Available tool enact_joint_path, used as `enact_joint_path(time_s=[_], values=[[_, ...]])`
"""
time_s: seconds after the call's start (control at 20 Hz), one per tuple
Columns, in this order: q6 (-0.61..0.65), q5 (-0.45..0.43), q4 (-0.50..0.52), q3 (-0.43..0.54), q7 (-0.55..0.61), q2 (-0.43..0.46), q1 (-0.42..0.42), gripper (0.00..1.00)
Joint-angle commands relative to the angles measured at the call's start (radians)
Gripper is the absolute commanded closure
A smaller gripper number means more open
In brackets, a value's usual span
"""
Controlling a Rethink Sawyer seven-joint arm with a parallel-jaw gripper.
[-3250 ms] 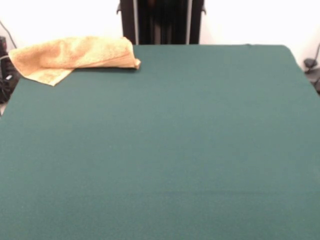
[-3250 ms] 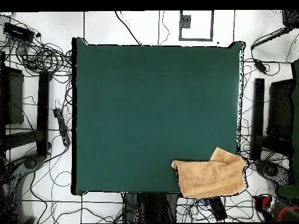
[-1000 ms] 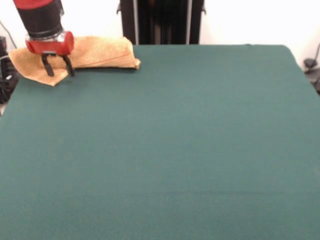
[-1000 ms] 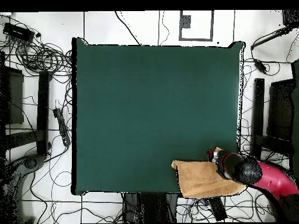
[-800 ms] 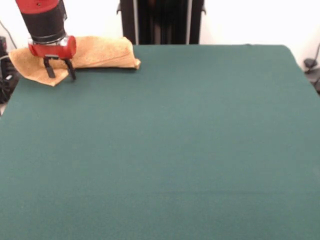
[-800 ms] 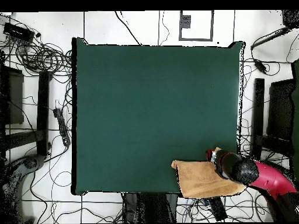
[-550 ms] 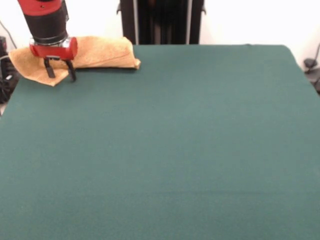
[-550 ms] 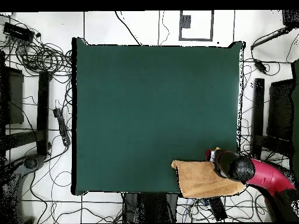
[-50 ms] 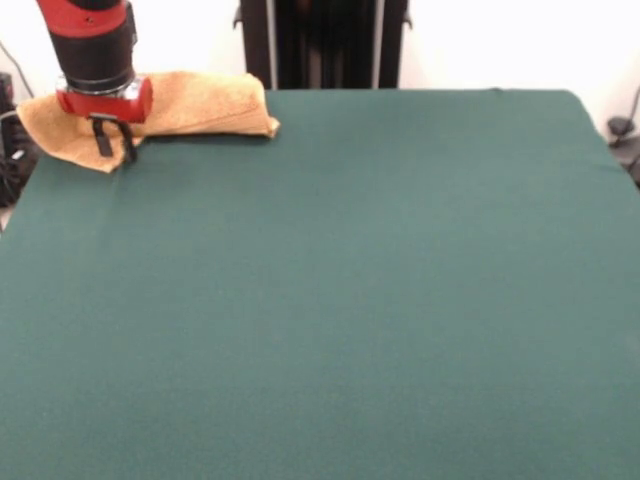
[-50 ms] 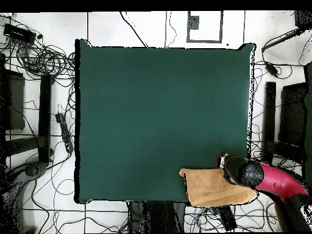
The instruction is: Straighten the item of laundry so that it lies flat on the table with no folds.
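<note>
arm (image 9: 95, 45): red and black, coming straight down
hand (image 9: 113, 145): pointing down, fingers (image 9: 103, 140) drawn close together

White wall (image 9: 500, 40), cables (image 10: 42, 58) on floor

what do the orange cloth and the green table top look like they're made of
The towel looks like terry cloth: nubby, matte orange-tan pile that drapes in soft folds. The table seems covered in felt-like fabric: flat, dull dark green with no shine, though the weave cannot be made out.
</note>
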Motion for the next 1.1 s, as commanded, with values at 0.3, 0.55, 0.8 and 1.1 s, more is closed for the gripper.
enact_joint_path(time_s=[0.3, 0.55, 0.8, 1.1], values=[[-0.046, 0.036, -0.095, -0.067, 0.153, 0.131, 0.004, 1.00], [-0.019, 0.123, -0.026, 0.013, 0.148, 0.069, 0.020, 1.00], [-0.013, 0.217, -0.017, 0.051, 0.208, 0.038, 0.081, 1.00], [0.032, 0.275, -0.042, 0.050, 0.204, 0.018, 0.132, 1.00]])
